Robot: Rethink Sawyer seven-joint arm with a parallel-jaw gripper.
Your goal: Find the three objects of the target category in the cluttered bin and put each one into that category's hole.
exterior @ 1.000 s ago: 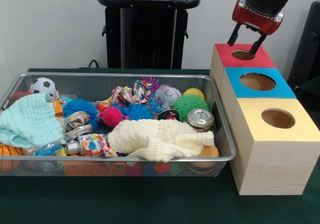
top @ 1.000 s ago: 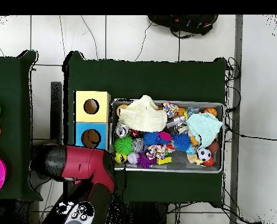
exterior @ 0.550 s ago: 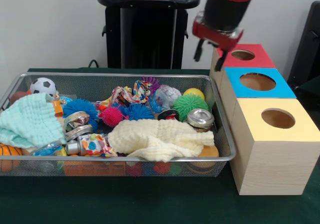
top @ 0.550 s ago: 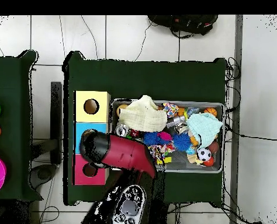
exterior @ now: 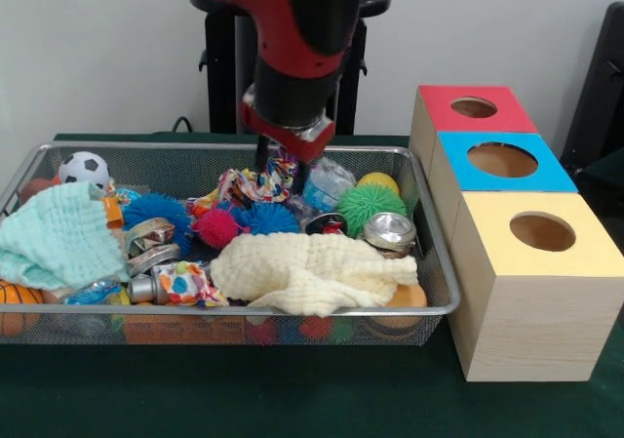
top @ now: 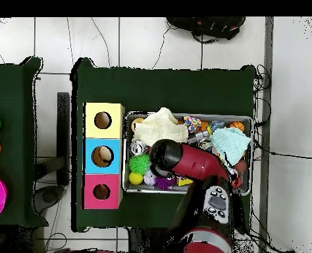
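My gripper [exterior: 281, 168] hangs low over the back middle of the wire bin [exterior: 441, 262], open, with its fingers either side of a crumpled multicoloured cloth [exterior: 246, 184]. Around it lie blue [exterior: 156, 209], pink [exterior: 218, 227] and green [exterior: 370, 204] spiky balls, a crinkled clear plastic piece [exterior: 329, 182] and a yellow ball [exterior: 378, 179]. A cream cloth [exterior: 312, 270] covers the bin's front, and a mint cloth [exterior: 54, 235] lies at its left. In the overhead view the red arm [top: 185, 160] hides the gripper.
Red [exterior: 507, 114], blue [exterior: 551, 173] and yellow [exterior: 585, 253] topped boxes with round holes stand in a row right of the bin. A silver tin [exterior: 390, 229], crushed cans [exterior: 148, 238], a soccer ball [exterior: 84, 168] and a basketball [exterior: 15, 299] also lie in the bin.
The arm has swung from above the red box's hole leftward over the bin and dropped down onto the multicoloured cloth. The gripper has stayed open.
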